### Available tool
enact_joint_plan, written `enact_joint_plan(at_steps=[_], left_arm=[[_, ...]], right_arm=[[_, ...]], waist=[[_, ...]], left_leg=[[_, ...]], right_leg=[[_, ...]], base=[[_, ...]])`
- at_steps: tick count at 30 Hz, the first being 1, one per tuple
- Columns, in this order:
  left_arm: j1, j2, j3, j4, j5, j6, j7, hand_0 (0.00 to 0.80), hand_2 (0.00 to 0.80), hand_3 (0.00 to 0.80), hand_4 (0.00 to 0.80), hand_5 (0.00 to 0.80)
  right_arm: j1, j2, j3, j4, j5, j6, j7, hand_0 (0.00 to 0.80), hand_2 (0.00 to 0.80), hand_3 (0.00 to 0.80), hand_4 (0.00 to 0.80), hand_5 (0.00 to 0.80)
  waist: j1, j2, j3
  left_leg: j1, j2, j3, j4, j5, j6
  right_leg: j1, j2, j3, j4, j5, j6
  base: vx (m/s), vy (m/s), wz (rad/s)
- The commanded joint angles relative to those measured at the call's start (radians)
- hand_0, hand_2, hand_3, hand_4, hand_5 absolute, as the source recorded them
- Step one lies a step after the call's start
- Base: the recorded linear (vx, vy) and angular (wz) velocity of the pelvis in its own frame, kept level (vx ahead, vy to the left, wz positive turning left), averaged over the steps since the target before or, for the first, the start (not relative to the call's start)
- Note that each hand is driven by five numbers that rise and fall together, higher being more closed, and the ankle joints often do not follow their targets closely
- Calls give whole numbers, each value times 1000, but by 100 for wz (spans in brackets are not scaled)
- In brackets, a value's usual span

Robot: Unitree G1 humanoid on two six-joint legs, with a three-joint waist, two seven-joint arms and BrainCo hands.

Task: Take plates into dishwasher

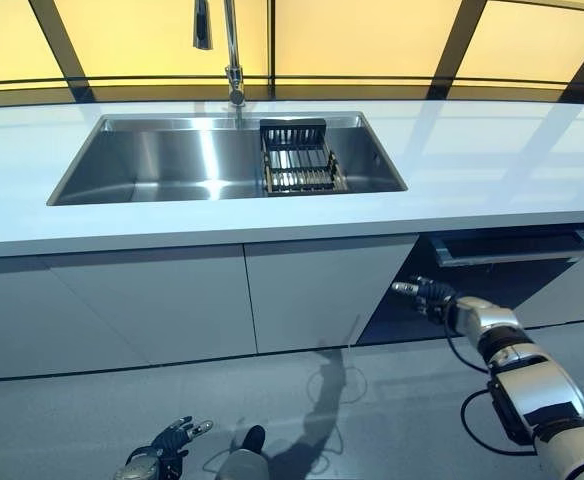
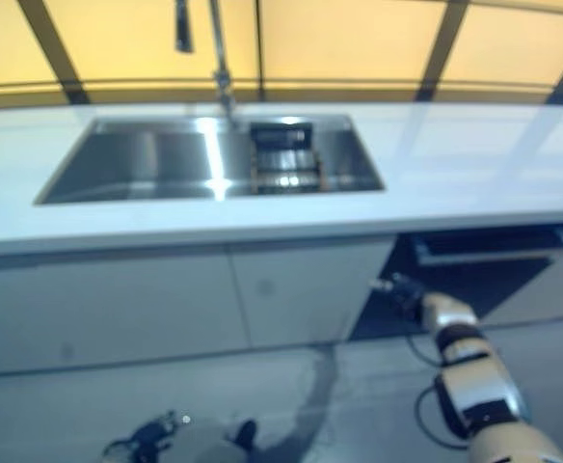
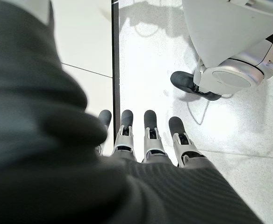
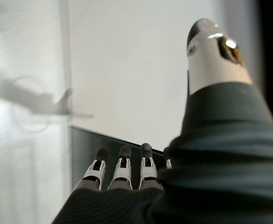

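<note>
A dark dish rack stands in the right part of the steel sink; no plate shows clearly in it or in either hand. Under the counter at the right is the dark closed door of the dishwasher, with a grey bar handle at its top. My right hand is held out at the door's left edge, open with straight fingers, and holds nothing. The left hand hangs low near the floor, open, with its fingers straight and empty.
The white countertop runs the full width, with a tap behind the sink. White cabinet doors fill the space left of the dishwasher. Grey floor lies in front.
</note>
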Motion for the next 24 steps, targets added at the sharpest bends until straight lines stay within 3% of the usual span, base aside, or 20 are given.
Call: enact_joint_plan(at_steps=[1, 4, 7, 12, 13, 15, 17, 20, 22, 24], left_arm=[[-72, -17, -16, 16, 25, 8, 50, 0, 0, 0, 0, 0], [-85, -23, -11, 22, 32, 20, 93, 0, 0, 0, 0, 0], [-115, -25, -6, 44, 79, 83, 168, 0, 0, 0, 0, 0], [-126, -13, 15, 84, 93, 133, 192, 0, 0, 0, 0, 0], [-112, -7, 26, 91, 92, 140, 193, 0, 0, 0, 0, 0], [-24, 3, 83, 100, 80, 112, 201, 0, 0, 0, 0, 0], [14, -2, 126, 86, 79, 95, 185, 0, 0, 0, 0, 0], [-8, -17, 132, 68, 97, 99, 178, 0, 0, 0, 0, 0], [-28, -25, 123, 60, 102, 103, 177, 0, 0, 0, 0, 0], [-37, -36, 110, 64, 104, 112, 174, 0, 0, 0, 0, 0]], right_arm=[[21, -3, 72, -71, -173, -73, -114, 0, 0, 0, 0, 0], [94, 18, 120, -94, -316, -91, -195, 0, 0, 0, 0, 0], [178, 44, 162, -91, -423, -93, -262, 0, 0, 0, 0, 0], [248, 63, 177, -86, -460, -113, -272, 0, 0, 0, 0, 0], [260, 56, 178, -96, -461, -111, -260, 0, 0, 0, 0, 0], [292, 41, 169, -128, -484, -98, -218, 0, 0, 0, 0, 0], [299, 40, 162, -114, -497, -105, -208, 0, 0, 0, 0, 0], [361, 49, 134, -74, -425, -137, -230, 0, 0, 0, 0, 0], [410, 45, 111, -65, -384, -168, -252, 0, 0, 0, 0, 0], [447, 49, 86, -45, -360, -195, -269, 0, 0, 0, 0, 0]], waist=[[8, 20, 11], [-9, 17, 13], [-26, 17, 21], [-38, 24, 42], [-36, 27, 48], [-26, 37, 61], [-16, 42, 72], [-52, 35, 90], [-74, 15, 83], [-92, -5, 72]], left_leg=[[40, 26, 23, -29, -14, 49], [49, 34, 40, -29, -22, 51], [57, 50, 59, -8, -30, 54], [43, 62, 36, 64, -51, 54], [37, 69, 29, 72, -44, 47], [12, 99, 31, 38, 37, 7], [-55, 121, 74, -25, 136, -27], [-82, 140, 278, 35, 159, -32], [-49, 133, 318, 92, 113, -21], [-20, 118, 307, 168, 71, -8]], right_leg=[[-36, -34, 38, 104, 17, -47], [-39, -34, 55, 112, 10, -44], [-53, -37, 73, 163, -15, -49], [-89, -28, 86, 279, -71, -76], [-92, -21, 83, 300, -82, -86], [-77, 18, 84, 284, -77, -108], [-50, 51, 98, 221, -47, -109], [-36, 67, 59, 155, -7, -106], [-45, 53, 21, 118, 17, -108], [-60, 40, 15, 98, 39, -114]], base=[[-36, -5, -2], [-63, -1, -9], [-81, -17, -10], [-79, -71, -2], [-12, -138, 6], [-25, -179, -4], [-127, -127, -2], [-245, -111, 47], [-256, -37, 126], [-222, 64, 121]])
